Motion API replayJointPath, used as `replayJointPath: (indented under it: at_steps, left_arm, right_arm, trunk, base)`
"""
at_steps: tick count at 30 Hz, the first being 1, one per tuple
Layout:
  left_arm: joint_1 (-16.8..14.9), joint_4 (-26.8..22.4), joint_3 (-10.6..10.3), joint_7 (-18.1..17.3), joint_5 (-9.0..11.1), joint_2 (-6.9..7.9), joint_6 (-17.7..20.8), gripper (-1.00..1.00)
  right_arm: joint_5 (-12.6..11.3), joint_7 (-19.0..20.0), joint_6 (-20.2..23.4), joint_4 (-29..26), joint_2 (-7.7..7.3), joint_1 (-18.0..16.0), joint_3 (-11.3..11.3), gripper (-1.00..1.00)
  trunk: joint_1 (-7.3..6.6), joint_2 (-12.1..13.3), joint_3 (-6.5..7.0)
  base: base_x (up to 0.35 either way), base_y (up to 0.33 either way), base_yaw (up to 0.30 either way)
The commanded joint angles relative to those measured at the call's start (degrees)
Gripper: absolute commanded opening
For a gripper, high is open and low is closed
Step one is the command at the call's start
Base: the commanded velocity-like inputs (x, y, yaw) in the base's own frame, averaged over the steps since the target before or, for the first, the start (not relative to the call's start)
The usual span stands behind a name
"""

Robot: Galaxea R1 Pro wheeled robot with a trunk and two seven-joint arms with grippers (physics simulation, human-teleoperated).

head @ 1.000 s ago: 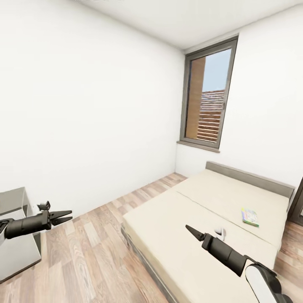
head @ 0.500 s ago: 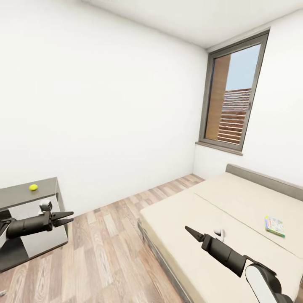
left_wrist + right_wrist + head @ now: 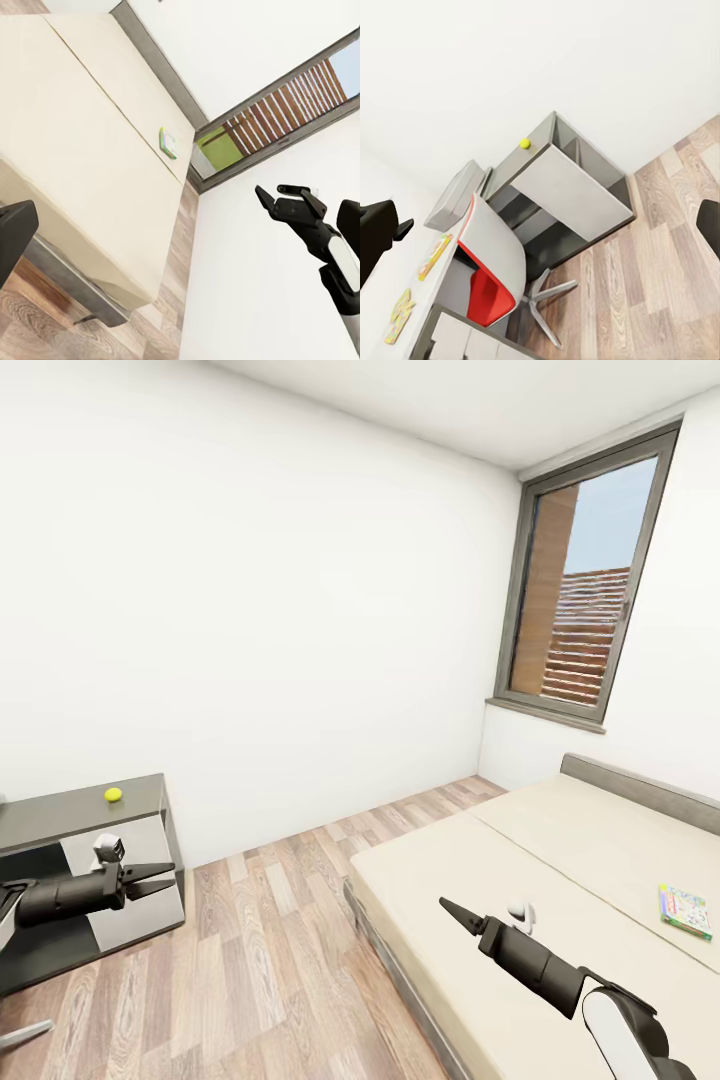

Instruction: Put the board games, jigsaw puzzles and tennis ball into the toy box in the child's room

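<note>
The tennis ball lies on the low dark-grey-topped section of the table at the left. My left gripper hangs open in front of that section, holding nothing. One board game lies on the bed at the right, and appears again as the board game on the mattress. My right gripper is open over the bed's near part, empty. The grey toy box stands on the table by the ball. Two flat multicolour pieces lie on the white top; puzzle or game box, I cannot tell.
A red and white swivel chair stands at the table. Wood-plank floor runs between table and bed. A tall grey-framed window is in the far right wall.
The whole view has swung left: bed, window and game box slid right, and the table's low section with the ball came into sight. Both arms hold the same pose.
</note>
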Motion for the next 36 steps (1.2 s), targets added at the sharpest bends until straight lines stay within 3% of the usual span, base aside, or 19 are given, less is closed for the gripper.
replayJointPath:
  at_steps: [1, 29, 36]
  left_arm:
    - [0.0, 0.0, 0.0, -0.2, 0.0, 0.01, 0.6, 1.0]
    - [0.0, 0.0, 0.0, -0.2, -0.1, 0.02, 0.6, 1.0]
    - [0.0, 0.0, -0.1, -0.2, 0.0, 0.08, 0.6, 1.0]
  right_arm:
    - [-0.4, 0.0, 0.5, 0.0, 0.01, 0.0, -0.1, 1.0]
    - [-0.3, 0.0, 0.4, -0.5, 0.01, 0.0, -0.1, 1.0]
    - [-0.3, 0.0, 0.4, -0.5, 0.01, 0.0, 0.0, 1.0]
  trunk:
    - [0.02, 0.0, -0.03]
    - [0.02, 0.0, -0.01]
    - [0.02, 0.0, 0.15]
  base:
    - [-0.002, 0.0, 0.01]
    - [0.0, 0.0, 0.002]
    - [0.0, 0.0, 0.156]
